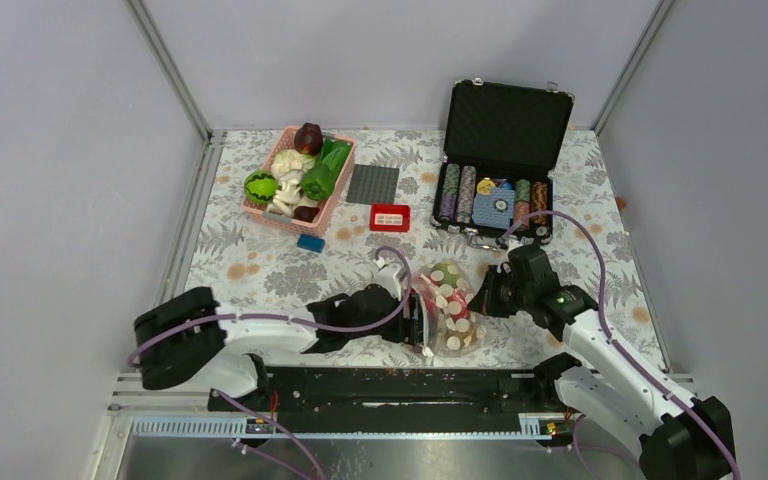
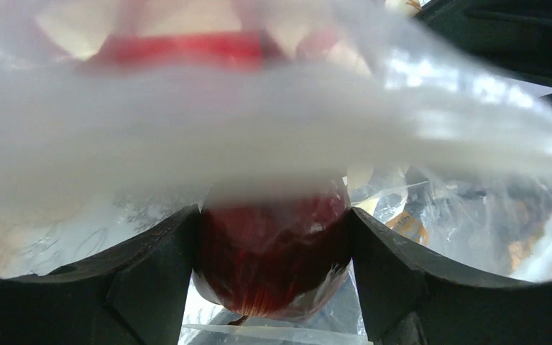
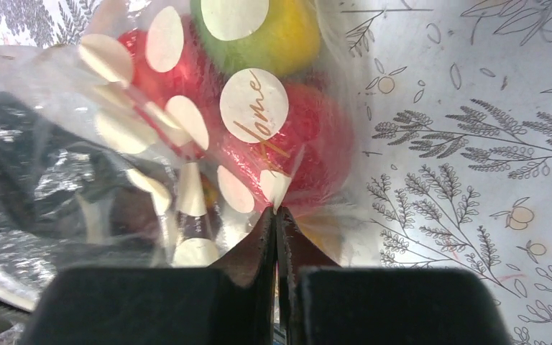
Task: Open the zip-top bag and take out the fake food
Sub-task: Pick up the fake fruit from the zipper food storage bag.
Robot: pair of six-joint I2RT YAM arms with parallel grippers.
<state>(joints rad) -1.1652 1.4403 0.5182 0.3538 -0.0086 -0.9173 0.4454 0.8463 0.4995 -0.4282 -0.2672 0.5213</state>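
Well, my left gripper (image 2: 276, 251) clasps a glossy red apple (image 2: 273, 277), liable to slip, inside the zip-top bag (image 3: 151, 144) my right gripper (image 3: 277, 215) pinches.

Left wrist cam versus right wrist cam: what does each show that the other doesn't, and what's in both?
Left wrist only: a dark red apple filling the gap between the left claw's fingers, under a blurred fold of plastic.
Right wrist only: the right claw shut, pinching the film; cream dots, one printed "home"; a yellow-green fruit; the floral tablecloth.
Both: the clear zip-top bag, seen close up, with red fake food inside.
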